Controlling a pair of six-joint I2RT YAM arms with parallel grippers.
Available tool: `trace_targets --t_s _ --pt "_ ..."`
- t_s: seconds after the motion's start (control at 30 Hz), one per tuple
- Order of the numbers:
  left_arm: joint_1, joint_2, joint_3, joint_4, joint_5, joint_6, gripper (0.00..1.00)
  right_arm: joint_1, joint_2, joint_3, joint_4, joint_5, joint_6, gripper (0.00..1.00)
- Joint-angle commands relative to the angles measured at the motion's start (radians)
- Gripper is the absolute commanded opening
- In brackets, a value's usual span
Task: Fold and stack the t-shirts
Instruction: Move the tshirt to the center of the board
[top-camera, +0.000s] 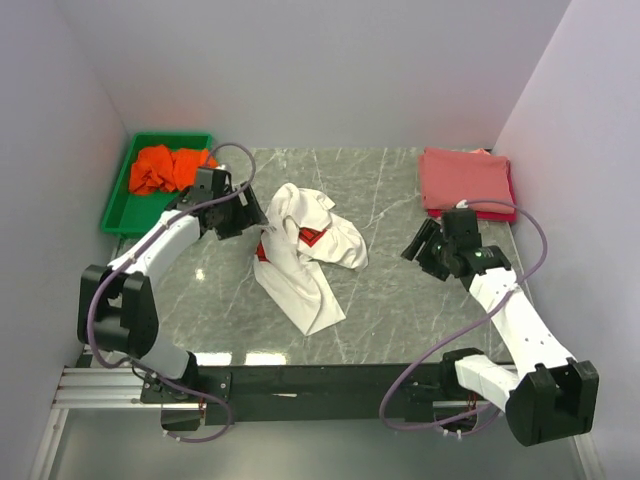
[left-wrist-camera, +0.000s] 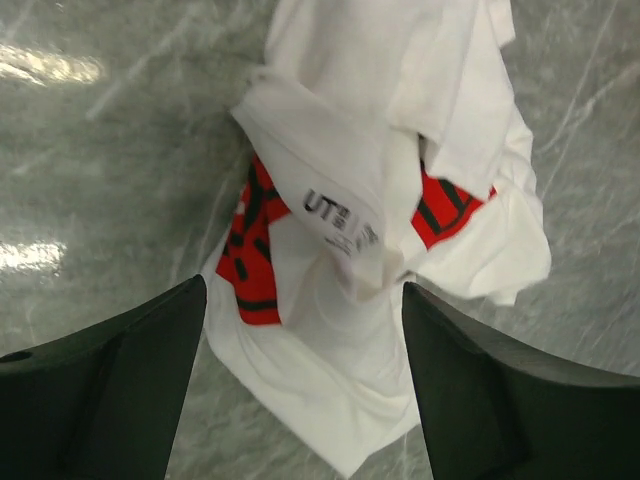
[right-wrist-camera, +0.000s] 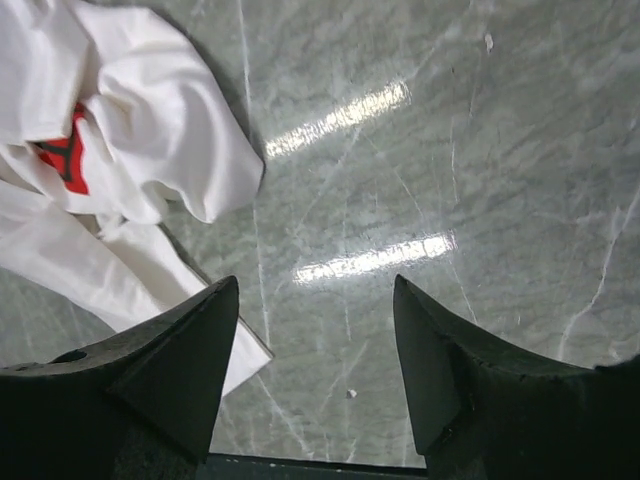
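my left gripper hangs over the white shirt with jaws spread wide, the cloth lying between and just ahead of them. i cannot tell if they touch it. my right gripper is spread too, over bare table, with the shirt off to its left. the shirt lies crumpled mid-table, red print and neck label showing. an orange shirt sits in the tray, and a pink stack is far right.

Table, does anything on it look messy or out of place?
The white shirt lies crumpled mid-table, its red print half hidden. The orange shirt is bunched in the green tray. The pink stack looks neat.
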Motion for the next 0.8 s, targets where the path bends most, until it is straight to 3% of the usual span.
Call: trace_targets --t_s 0.0,0.23,0.4,0.77 --pt "-0.05 -0.094 0.0 -0.038 0.03 0.075 0.83 0.029 -0.025 -0.045 0.063 -0.013 0.022 0.7" --pt "-0.212 -0.071 -0.106 -0.041 0.111 0.075 0.83 0.14 0.085 -0.052 0.132 0.004 0.043 0.7" --pt "-0.221 0.05 -0.097 -0.052 0.09 0.084 0.81 0.211 0.226 0.006 0.185 0.042 0.055 0.69" --pt "-0.221 0.161 -0.04 -0.023 0.004 0.141 0.75 0.273 0.482 0.121 0.248 0.045 0.052 0.66"
